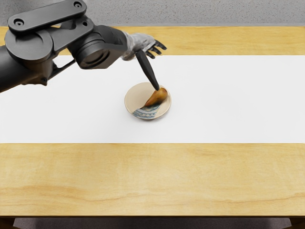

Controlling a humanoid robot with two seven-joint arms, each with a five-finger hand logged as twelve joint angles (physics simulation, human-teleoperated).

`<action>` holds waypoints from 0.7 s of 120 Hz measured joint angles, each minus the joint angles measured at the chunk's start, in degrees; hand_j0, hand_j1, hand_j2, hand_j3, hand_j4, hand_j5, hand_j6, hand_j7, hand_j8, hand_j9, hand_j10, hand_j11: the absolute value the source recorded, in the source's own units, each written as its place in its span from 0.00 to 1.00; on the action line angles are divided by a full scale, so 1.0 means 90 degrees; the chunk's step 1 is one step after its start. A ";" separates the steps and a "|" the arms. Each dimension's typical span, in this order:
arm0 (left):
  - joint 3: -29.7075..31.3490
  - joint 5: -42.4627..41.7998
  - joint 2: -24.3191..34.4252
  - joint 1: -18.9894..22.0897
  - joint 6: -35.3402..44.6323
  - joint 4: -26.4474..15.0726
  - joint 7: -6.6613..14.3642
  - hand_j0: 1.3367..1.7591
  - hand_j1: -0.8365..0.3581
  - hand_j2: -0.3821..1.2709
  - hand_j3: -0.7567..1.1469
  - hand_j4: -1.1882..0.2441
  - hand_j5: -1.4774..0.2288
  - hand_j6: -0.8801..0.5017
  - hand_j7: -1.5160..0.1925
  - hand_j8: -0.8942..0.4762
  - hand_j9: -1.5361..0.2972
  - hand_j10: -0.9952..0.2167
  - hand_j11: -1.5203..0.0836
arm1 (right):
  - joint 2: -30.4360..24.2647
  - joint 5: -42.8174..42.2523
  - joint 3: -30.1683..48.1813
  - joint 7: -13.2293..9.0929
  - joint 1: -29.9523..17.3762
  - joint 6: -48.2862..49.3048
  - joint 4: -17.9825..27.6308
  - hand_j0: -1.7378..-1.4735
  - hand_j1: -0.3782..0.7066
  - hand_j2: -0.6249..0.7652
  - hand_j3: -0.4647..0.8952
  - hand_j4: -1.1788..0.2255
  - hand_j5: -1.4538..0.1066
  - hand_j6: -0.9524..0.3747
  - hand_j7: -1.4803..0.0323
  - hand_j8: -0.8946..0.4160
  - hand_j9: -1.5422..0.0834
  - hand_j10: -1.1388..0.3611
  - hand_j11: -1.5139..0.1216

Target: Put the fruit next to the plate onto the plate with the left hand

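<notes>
A small tan plate (134,98) with a blue-patterned rim sits on the white mat near the table's middle. An orange-brown pear-like fruit (157,97) lies on the plate's right part, slanted up to the right. My left hand (148,50) comes in from the upper left and hovers above and behind the plate. Its fingers are spread, and one long dark finger (147,71) reaches down to the fruit's upper end. The hand holds nothing.
A wide white mat (228,100) covers the middle band of the wooden table (152,181). My bulky dark left arm (52,43) fills the upper left corner. A grey wall strip runs along the far edge.
</notes>
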 joint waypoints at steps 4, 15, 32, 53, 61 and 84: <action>-0.0007 -0.0436 0.0133 0.0029 -0.0002 -0.0156 0.0000 0.76 0.91 0.25 0.40 0.77 0.80 0.58 0.82 0.59 0.78 0.75 0.88 | 0.0000 0.0001 0.0000 0.0000 0.0000 0.0000 0.0001 0.30 0.06 0.44 0.34 0.82 0.90 0.69 0.95 0.66 0.92 0.74 0.90; -0.0140 -0.1465 0.0411 0.0340 -0.0008 -0.0684 0.0000 0.76 0.94 0.24 0.40 0.79 0.82 0.60 0.85 0.61 0.80 0.78 0.90 | 0.0000 0.0000 -0.0001 -0.0001 0.0003 0.0000 0.0003 0.30 0.06 0.44 0.34 0.82 0.90 0.69 0.95 0.66 0.92 0.74 0.90; -0.0536 -0.2917 0.1305 0.0695 -0.0039 -0.1690 0.0000 0.76 0.97 0.24 0.40 0.81 0.85 0.62 0.87 0.63 0.82 0.80 0.93 | 0.0000 -0.0001 -0.0008 -0.0003 0.0028 0.0000 0.0010 0.30 0.06 0.44 0.34 0.82 0.90 0.69 0.95 0.66 0.92 0.74 0.90; -0.1157 -0.4232 0.2273 0.1329 -0.0452 -0.2834 0.0000 0.76 0.98 0.23 0.40 0.82 0.86 0.63 0.88 0.64 0.83 0.81 0.94 | 0.0000 0.0000 -0.0010 0.0000 0.0035 0.0000 0.0025 0.30 0.06 0.44 0.34 0.82 0.90 0.69 0.95 0.66 0.92 0.74 0.90; -0.1271 -0.4686 0.2921 0.1473 -0.0663 -0.3173 0.0000 0.76 0.98 0.23 0.40 0.82 0.86 0.63 0.88 0.65 0.83 0.81 0.94 | 0.0000 0.0001 -0.0006 0.0000 0.0034 0.0000 0.0027 0.30 0.06 0.44 0.34 0.82 0.90 0.69 0.95 0.66 0.92 0.74 0.90; -0.1523 -0.5588 0.4008 0.2080 -0.1691 -0.3573 0.0000 0.76 0.99 0.23 0.40 0.83 0.86 0.64 0.88 0.65 0.84 0.82 0.95 | 0.0000 0.0002 -0.0002 -0.0002 0.0033 0.0000 0.0037 0.30 0.06 0.44 0.34 0.82 0.90 0.69 0.95 0.66 0.92 0.74 0.90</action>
